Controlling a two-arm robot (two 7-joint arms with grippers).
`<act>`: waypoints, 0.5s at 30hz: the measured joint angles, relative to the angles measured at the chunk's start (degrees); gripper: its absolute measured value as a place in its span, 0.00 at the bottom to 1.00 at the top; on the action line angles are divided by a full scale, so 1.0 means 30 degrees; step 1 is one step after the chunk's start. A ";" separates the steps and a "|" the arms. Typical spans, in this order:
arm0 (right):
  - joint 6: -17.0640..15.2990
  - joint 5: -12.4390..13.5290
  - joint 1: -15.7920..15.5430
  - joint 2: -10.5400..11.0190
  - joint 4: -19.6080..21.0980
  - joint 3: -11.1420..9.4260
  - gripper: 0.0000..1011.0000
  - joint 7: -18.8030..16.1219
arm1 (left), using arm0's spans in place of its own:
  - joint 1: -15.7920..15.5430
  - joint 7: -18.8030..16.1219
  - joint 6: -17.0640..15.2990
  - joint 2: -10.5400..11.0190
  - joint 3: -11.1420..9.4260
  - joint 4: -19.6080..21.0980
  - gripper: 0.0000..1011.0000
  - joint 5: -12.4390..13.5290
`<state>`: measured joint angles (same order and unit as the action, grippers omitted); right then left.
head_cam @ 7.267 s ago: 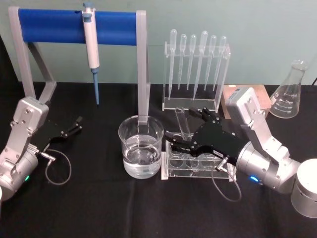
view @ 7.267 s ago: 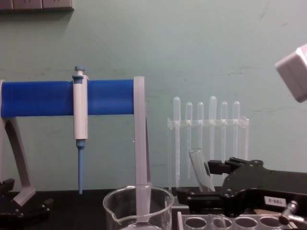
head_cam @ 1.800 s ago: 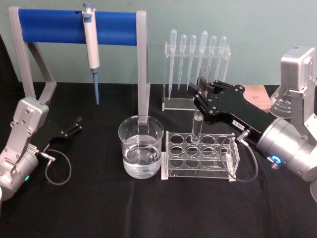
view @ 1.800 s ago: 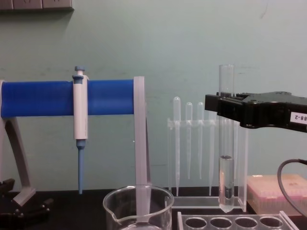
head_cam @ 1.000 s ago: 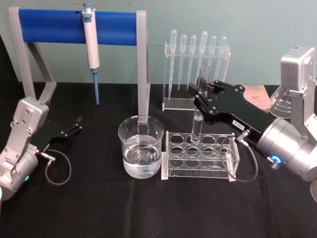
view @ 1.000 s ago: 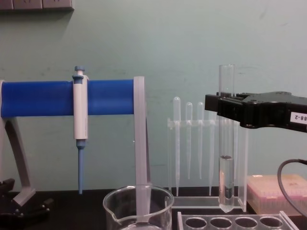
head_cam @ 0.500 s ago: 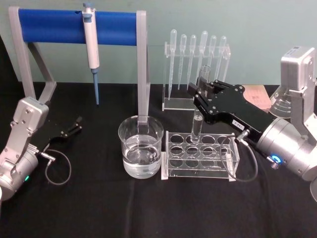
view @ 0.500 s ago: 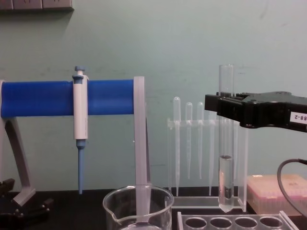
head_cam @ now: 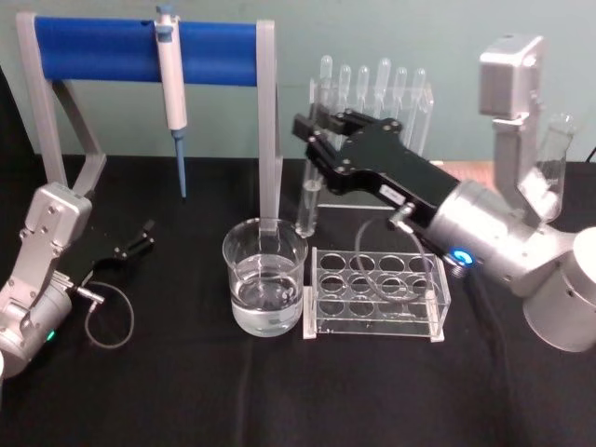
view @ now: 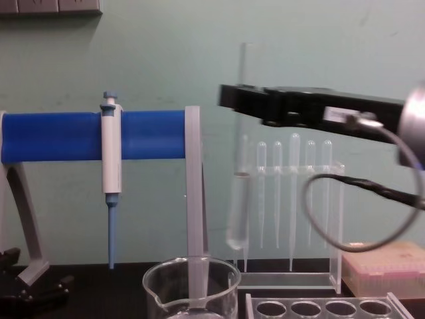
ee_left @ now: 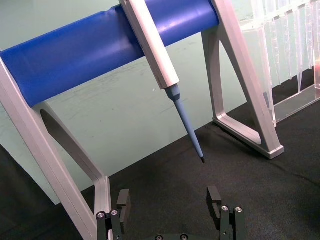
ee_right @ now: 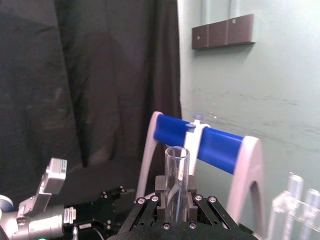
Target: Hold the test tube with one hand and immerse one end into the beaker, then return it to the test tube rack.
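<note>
A wide, clear glass test tube (head_cam: 307, 203) hangs in the air over the middle of the black-draped worktop (head_cam: 186, 391). It is pinched near its upper part by the black flat right hand (head_cam: 318, 140), whose fingers are pressed against the glass from both sides. The tube's long axis runs almost straight up and down. The open rim points up and the rounded end points down, leaning slightly toward the worktop's left edge. In the chest view the tube (view: 238, 212) carries clear liquid in its lower part. Its rounded end sits just above the right rim of the wide clear glass beaker (view: 191, 289), apart from the glass and out of the water. In the right wrist view the open rim (ee_right: 177, 155) stands up between the hand's fingers (ee_right: 160, 186).

The beaker (head_cam: 265, 279), partly filled with water, stands near the worktop's middle. The clear acrylic test tube rack (head_cam: 375, 296) is just beside it on the right, its round holes unfilled. Toward the rear edge a clear stand of thin plastic pipettes (head_cam: 391, 88) rises behind the arm. A white-and-blue pipettor (head_cam: 170, 84) hangs from a blue bar.

The left hand (head_cam: 142, 235) rests low near the worktop's left edge, its fingers (ee_left: 214, 196) spread wide with nothing between them.
</note>
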<state>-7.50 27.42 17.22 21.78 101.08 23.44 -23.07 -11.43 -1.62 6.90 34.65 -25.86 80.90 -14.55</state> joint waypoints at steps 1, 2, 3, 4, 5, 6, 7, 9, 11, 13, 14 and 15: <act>0.0054 -0.0002 0.0385 -0.0253 -0.0385 0.0313 0.22 -0.0033 | 0.0000 0.0000 0.0000 0.0000 0.0000 -0.0001 0.99 0.0001; 0.0081 -0.0008 0.0546 -0.0362 -0.0557 0.0436 0.22 -0.0047 | 0.0000 0.0000 0.0001 0.0000 0.0001 -0.0001 0.99 0.0000; 0.0118 -0.0016 0.0734 -0.0492 -0.0801 0.0583 0.22 -0.0074 | 0.0000 0.0001 0.0001 0.0000 0.0000 -0.0001 0.99 0.0000; 0.0157 -0.0034 0.0900 -0.0622 -0.1020 0.0726 0.22 -0.0088 | -0.0001 0.0000 0.0000 0.0000 0.0001 -0.0001 0.99 0.0000; 0.0207 -0.0064 0.1057 -0.0753 -0.1253 0.0879 0.22 -0.0107 | 0.0000 0.0000 0.0000 0.0000 0.0000 0.0000 0.99 0.0000; 0.0286 -0.0133 0.1315 -0.0959 -0.1718 0.1140 0.22 -0.0140 | 0.0000 0.0000 0.0001 0.0000 0.0000 0.0000 0.99 0.0001; 0.0345 -0.0192 0.1435 -0.1056 -0.1942 0.1274 0.22 -0.0156 | 0.0001 0.0000 0.0001 0.0000 0.0000 0.0000 0.99 0.0001; 0.0425 -0.0306 0.1576 -0.1191 -0.2324 0.1483 0.22 -0.0173 | 0.0000 0.0000 0.0000 0.0000 0.0000 -0.0001 0.99 0.0001; 0.0595 -0.0466 0.1660 -0.1365 -0.2878 0.1776 0.22 -0.0233 | 0.0000 0.0000 0.0001 0.0000 0.0000 -0.0001 0.99 -0.0001; 0.0883 -0.0641 0.1632 -0.1479 -0.3433 0.2008 0.22 -0.0277 | -0.0001 0.0000 0.0001 0.0000 0.0001 0.0000 0.99 0.0000; 0.1176 -0.0842 0.1561 -0.1523 -0.3783 0.2139 0.22 -0.0302 | 0.0000 0.0000 0.0001 0.0000 0.0000 -0.0001 0.99 0.0001; 0.1318 -0.0956 0.1523 -0.1538 -0.3959 0.2215 0.22 -0.0317 | 0.0000 0.0000 0.0001 0.0000 0.0000 -0.0001 0.99 0.0001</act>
<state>-3.55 24.55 21.78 17.16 89.20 30.08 -24.02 -11.43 -1.62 6.91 34.65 -25.86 80.90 -14.55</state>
